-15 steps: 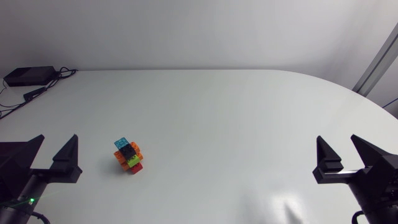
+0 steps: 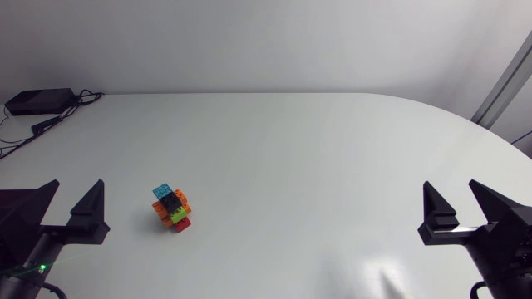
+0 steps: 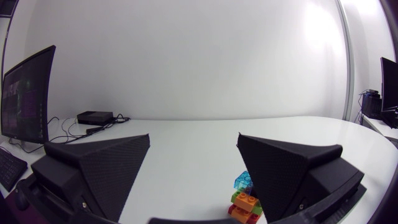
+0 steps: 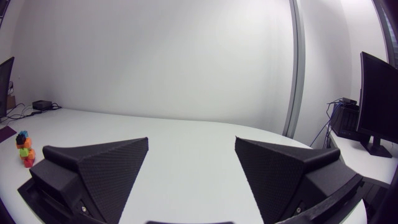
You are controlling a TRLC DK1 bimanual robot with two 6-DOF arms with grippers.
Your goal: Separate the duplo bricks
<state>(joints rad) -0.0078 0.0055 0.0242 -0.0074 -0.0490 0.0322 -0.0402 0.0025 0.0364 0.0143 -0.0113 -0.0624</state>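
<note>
Tabletop (image 2: 316, 158): white, wide, carries everything. Left arm (image 2: 25, 228) sits at the near left edge with its jaws wide and nothing in them. Right arm (image 2: 499, 232) sits at the near right edge, jaws also wide and holding nothing.

Duplo stack (image 2: 172, 208) stands on the tabletop just ahead of the left arm, toward the middle, and well apart from the right arm. Nothing is gripped, so the step in hand looks like the approach. Probably best done like this:
- Left arm goes first, since it is near, and clamps the lower bricks from two sides.
- Right arm crosses over to take the top.
- Pull straight up along the studs. A sideways tug would likely tip the stack.

The stack is small, upright and a bit twisted, in hard plastic:
- orange brick (image 2: 183, 199) in the middle
- green brick (image 2: 177, 215) low down
- black brick (image 2: 170, 201)
- red brick (image 2: 184, 223) at the base
- turquoise brick (image 2: 163, 192) on top, clear-looking in the left wrist view
</note>
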